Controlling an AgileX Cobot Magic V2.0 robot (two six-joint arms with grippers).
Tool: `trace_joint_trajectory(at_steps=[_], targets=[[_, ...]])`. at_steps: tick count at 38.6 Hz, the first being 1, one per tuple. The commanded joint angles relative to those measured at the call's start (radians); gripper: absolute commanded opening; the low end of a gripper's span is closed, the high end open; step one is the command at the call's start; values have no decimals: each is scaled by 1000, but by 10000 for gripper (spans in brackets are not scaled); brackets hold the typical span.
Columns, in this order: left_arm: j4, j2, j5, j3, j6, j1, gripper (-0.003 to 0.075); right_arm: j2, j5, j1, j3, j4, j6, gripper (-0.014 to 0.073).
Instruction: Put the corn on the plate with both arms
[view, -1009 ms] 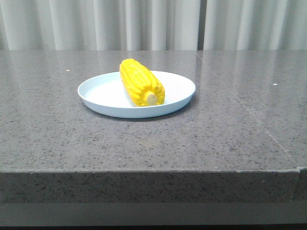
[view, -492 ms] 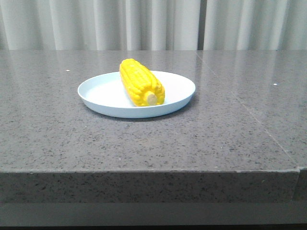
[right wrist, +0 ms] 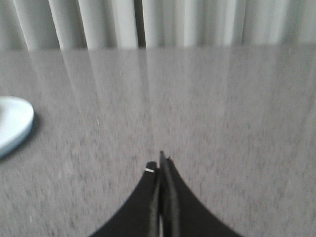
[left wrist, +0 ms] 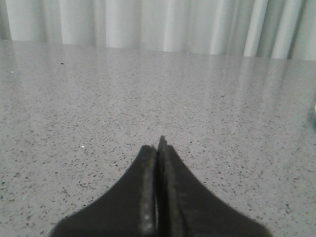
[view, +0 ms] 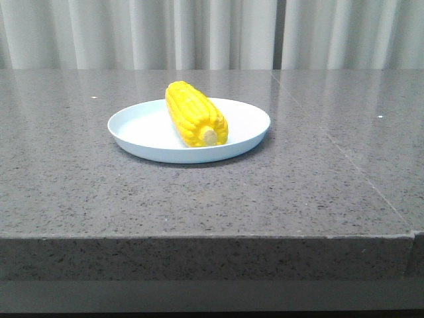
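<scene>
The yellow corn (view: pixel 195 114) lies across the pale blue-white plate (view: pixel 142 129) in the middle of the grey stone table, its pale stub end toward the camera. Neither arm shows in the front view. In the left wrist view my left gripper (left wrist: pixel 158 147) is shut and empty over bare tabletop. In the right wrist view my right gripper (right wrist: pixel 160 165) is shut and empty over the table, and an edge of the plate (right wrist: pixel 14 123) shows off to one side, well apart from the fingers.
The table (view: pixel 298 192) has a front edge near the camera and a seam running along its right part. A pale curtain (view: pixel 212 33) hangs behind the table.
</scene>
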State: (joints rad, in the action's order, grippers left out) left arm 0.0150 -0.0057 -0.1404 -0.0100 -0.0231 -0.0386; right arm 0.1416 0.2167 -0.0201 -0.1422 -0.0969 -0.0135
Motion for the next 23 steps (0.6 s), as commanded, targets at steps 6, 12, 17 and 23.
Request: trace_joint_trajectory(at_steps=[6,12,17,23], targets=[[11,-17,80,-22,0,-2,-20,-79,-103,-3,120,11,14,-69],[11,-17,80,-22,0,-2,-20,-157,-69,-3,147,11,14,-69],[11,-16,80,-22,0,-2,-20,-170,-64,-3,147,11,14,-69],[11,-16,80,-22,0,-2,-20,-169,-56,-3,147,11,14,-69]])
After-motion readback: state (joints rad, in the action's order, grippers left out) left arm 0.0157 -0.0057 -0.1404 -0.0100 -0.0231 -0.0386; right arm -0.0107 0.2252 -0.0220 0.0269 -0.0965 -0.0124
